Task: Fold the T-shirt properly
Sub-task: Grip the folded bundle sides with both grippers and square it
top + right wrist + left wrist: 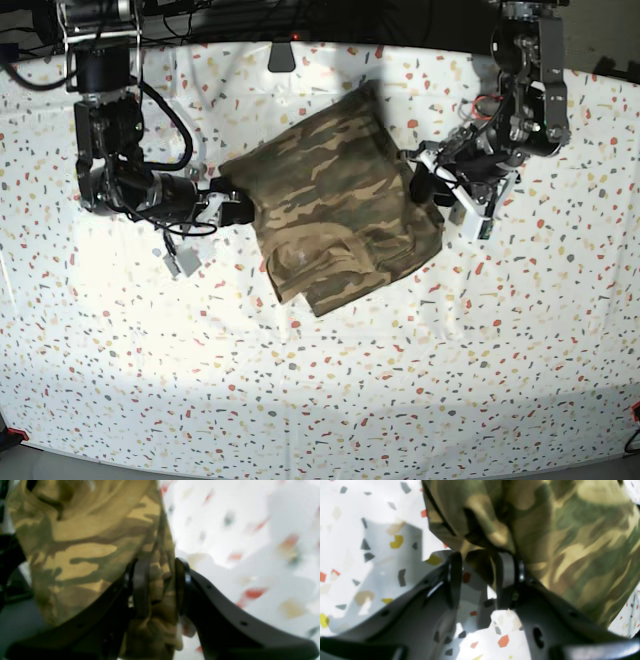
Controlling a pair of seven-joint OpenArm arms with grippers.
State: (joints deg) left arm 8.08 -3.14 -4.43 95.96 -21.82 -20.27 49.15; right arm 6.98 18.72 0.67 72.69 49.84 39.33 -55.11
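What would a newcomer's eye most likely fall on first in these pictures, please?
Most likely the camouflage T-shirt, bunched at the middle of the speckled white table in the base view. Next, the two arms flanking it: the right gripper pinches cloth at one edge, the left gripper is part open and empty at the opposite edge.

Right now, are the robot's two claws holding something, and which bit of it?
Only the right one holds the camouflage cloth T-shirt. The left gripper is part open and empty at one side edge; the right gripper pinches a bunched fold at the opposite side edge.
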